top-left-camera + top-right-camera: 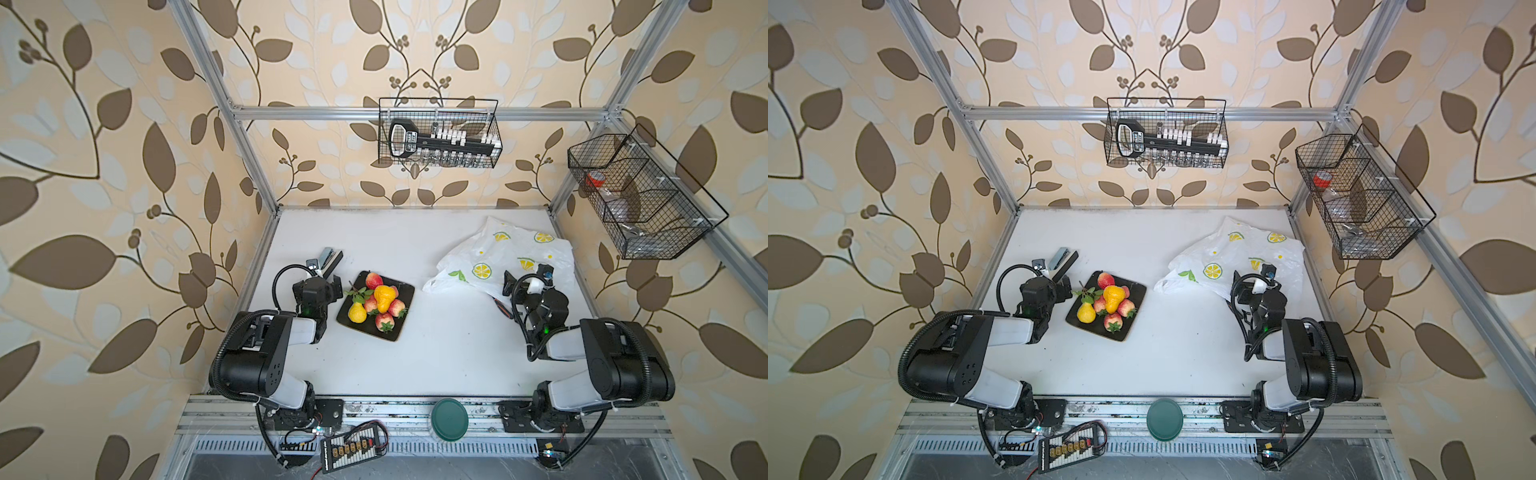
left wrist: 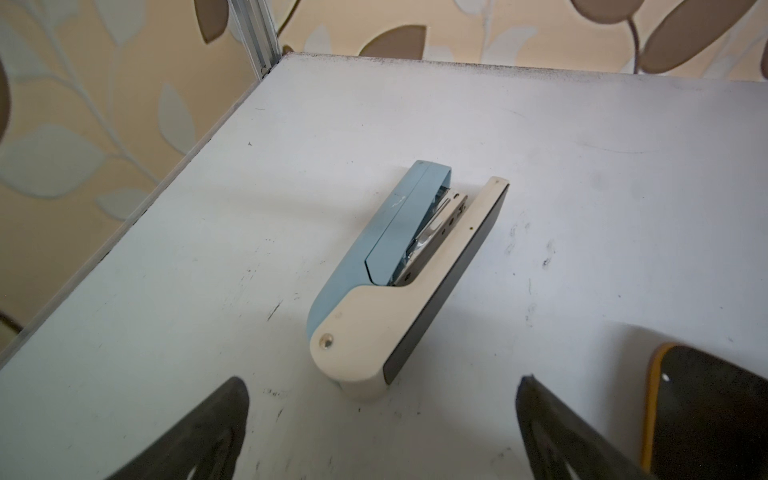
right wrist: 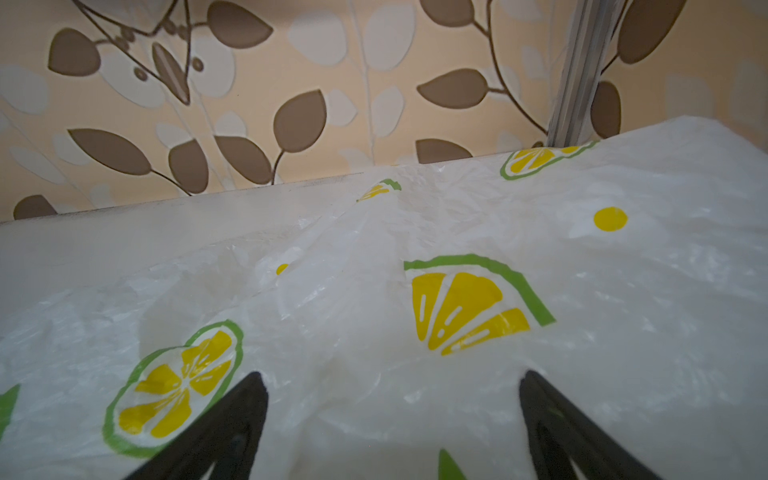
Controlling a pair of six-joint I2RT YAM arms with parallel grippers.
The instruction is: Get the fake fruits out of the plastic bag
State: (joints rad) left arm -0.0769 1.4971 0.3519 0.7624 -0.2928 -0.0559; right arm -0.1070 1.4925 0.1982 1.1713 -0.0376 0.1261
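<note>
The fake fruits, red strawberries, peaches and yellow pears with a green sprig, lie piled on a black square plate left of centre. The plastic bag, white with lemon slices, lies flattened and crumpled at the back right. My right gripper hangs open just over the bag's near part, with nothing between its fingers. My left gripper stands open left of the plate, empty.
A blue and cream stapler lies on the table just beyond my left gripper. A green round lid rests on the front rail. Wire baskets hang on the back wall and the right wall.
</note>
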